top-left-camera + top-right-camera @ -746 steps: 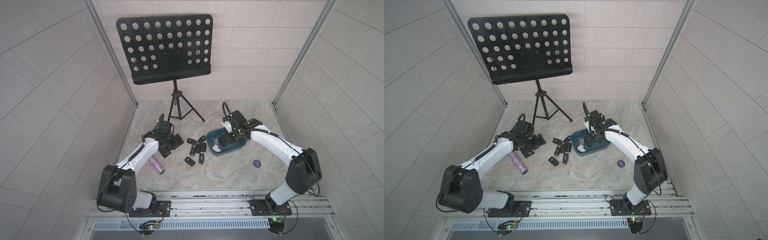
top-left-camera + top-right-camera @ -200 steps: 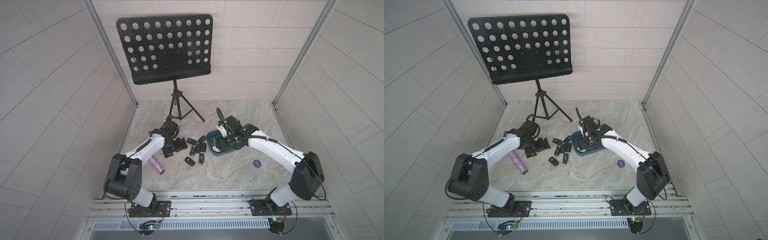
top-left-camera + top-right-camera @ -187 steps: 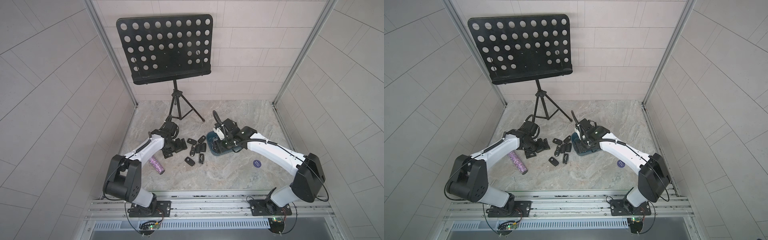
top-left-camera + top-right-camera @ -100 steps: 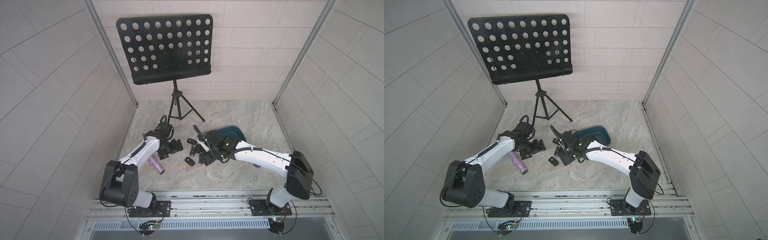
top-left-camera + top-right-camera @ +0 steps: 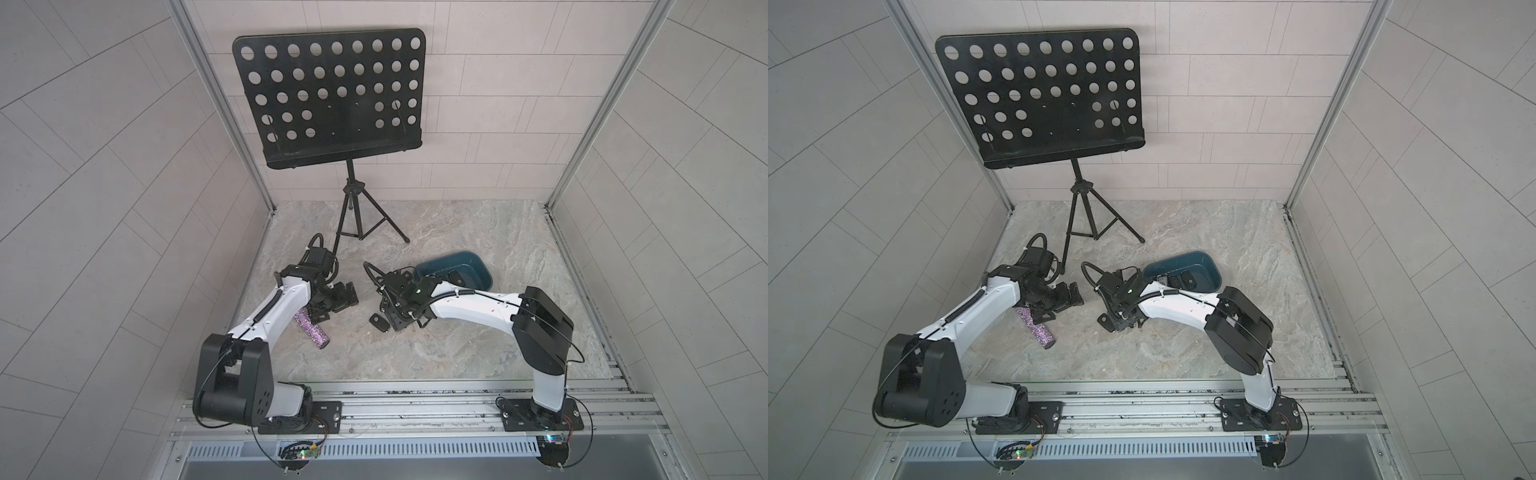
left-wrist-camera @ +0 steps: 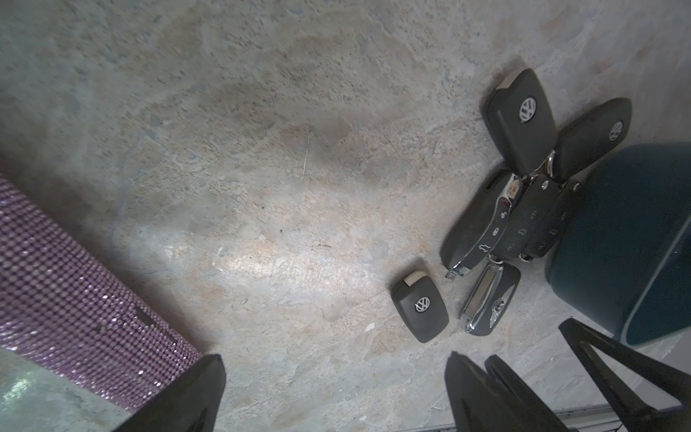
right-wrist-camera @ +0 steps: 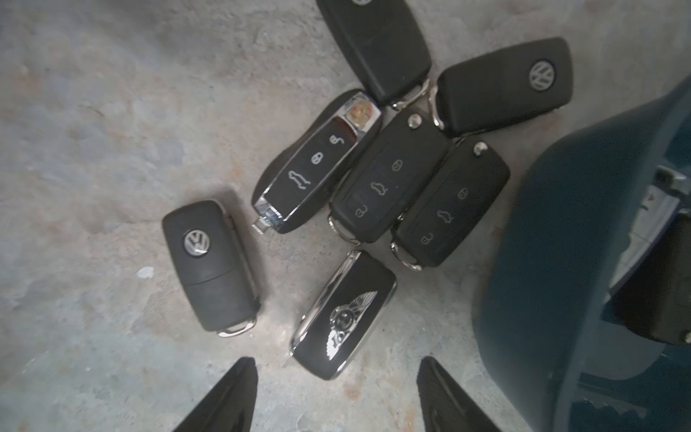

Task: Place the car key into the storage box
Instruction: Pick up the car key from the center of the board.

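My right tool (image 7: 335, 374) hangs part-open and empty, the winged-badge car key (image 7: 344, 318) on the surface (image 7: 93, 112) just ahead of its gap, the storage box (image 7: 561, 262) close beside it. My left tool (image 6: 334, 359) is spread wide and empty.

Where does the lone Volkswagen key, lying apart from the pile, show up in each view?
In a top view: the key near centre, left of and nearer than the box.
In a top view: same spot, same box.
Left wrist: alone beside the winged-badge key, pile between it and the box.
Right wrist: same layout, closer.
Shared landmark: the teal box.
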You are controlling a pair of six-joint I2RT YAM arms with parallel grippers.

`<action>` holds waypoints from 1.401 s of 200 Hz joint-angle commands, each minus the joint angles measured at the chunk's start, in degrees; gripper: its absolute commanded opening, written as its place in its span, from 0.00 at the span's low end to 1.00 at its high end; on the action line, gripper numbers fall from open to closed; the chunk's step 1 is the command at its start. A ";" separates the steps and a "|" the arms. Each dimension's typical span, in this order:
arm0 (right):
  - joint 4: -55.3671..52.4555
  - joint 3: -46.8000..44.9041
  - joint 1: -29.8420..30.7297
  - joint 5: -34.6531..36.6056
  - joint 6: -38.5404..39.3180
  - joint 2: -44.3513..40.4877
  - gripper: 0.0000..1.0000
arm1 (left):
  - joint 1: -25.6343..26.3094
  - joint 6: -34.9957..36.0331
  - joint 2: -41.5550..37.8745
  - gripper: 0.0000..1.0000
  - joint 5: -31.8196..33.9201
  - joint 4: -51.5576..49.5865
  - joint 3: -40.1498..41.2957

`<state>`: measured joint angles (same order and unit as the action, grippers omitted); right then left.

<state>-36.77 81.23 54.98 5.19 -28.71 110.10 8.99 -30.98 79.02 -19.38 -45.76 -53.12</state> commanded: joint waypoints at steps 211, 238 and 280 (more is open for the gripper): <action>-2.99 5.25 -2.77 -2.74 -2.76 11.27 0.50 | -1.94 1.35 -2.82 1.00 1.34 -1.39 1.95; -3.03 5.35 -2.77 -3.29 -2.77 11.54 0.45 | -1.93 1.27 -2.90 1.00 1.44 -1.53 1.96; -2.87 5.52 -2.78 -3.26 -2.69 11.63 0.31 | -1.94 1.25 -2.29 1.00 1.52 -1.70 1.76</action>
<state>-37.60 86.70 52.42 1.52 -30.76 119.44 7.46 -30.37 76.42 -18.85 -45.93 -51.92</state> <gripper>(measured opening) 0.361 0.998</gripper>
